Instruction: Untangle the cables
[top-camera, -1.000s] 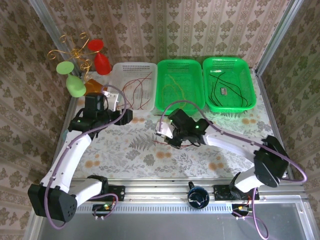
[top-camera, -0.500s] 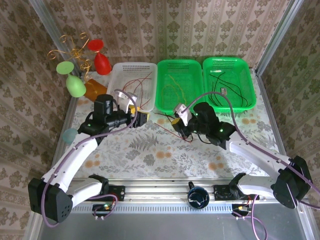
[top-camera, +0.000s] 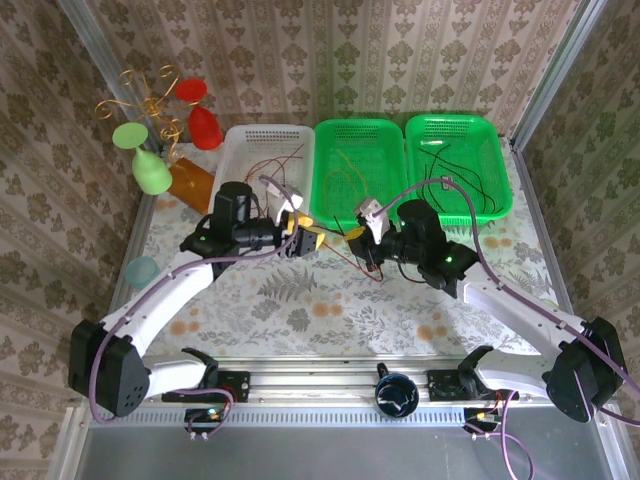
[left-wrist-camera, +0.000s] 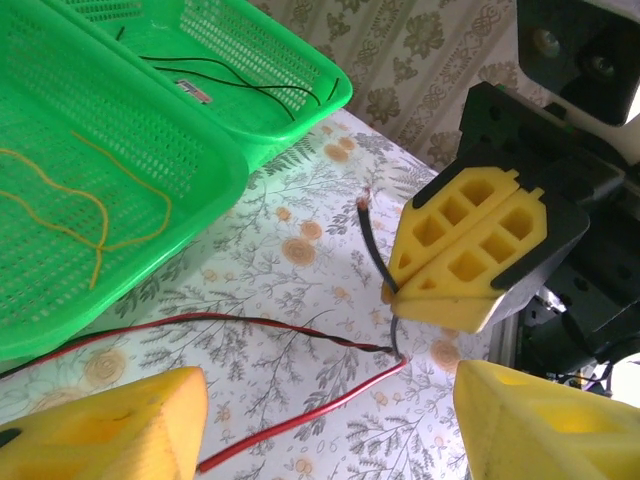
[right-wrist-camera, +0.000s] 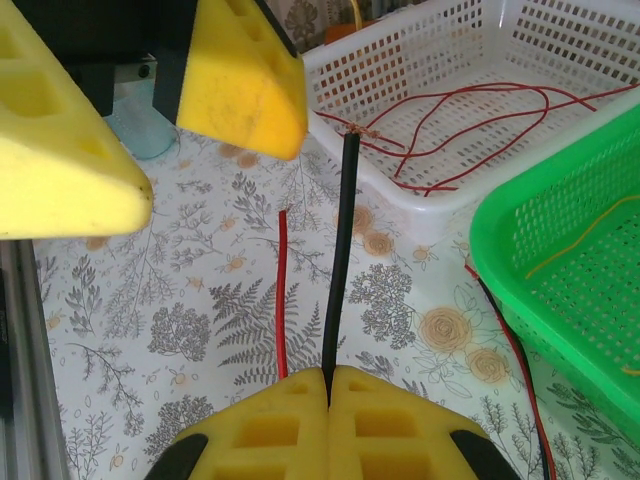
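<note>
My right gripper (right-wrist-camera: 328, 375) is shut on a thin black cable (right-wrist-camera: 340, 250), whose free end sticks up in front of it. A red cable (right-wrist-camera: 281, 290) sticks up in the air beside it. Below the grip, the black cable and red cable (left-wrist-camera: 300, 330) twist together above the floral table. My left gripper (left-wrist-camera: 330, 400) is open, with nothing between its fingers (right-wrist-camera: 245, 85). It faces the right gripper (top-camera: 358, 238) a short way to its left, near mid-table. More red cables (top-camera: 272, 172) lie in the white basket, a yellow one (top-camera: 345, 175) in the middle green basket and black ones (top-camera: 470, 185) in the right green basket.
Three baskets stand in a row at the back: white (top-camera: 232, 150), green (top-camera: 330, 130) and green (top-camera: 495, 150). A gold stand with red and green cups (top-camera: 150, 110) fills the back left corner. A pale blue cup (top-camera: 142, 268) sits at the table's left edge.
My left gripper has swung right to the table's middle. The right gripper moved right and back toward the baskets with the black cable, then held nearly still.
</note>
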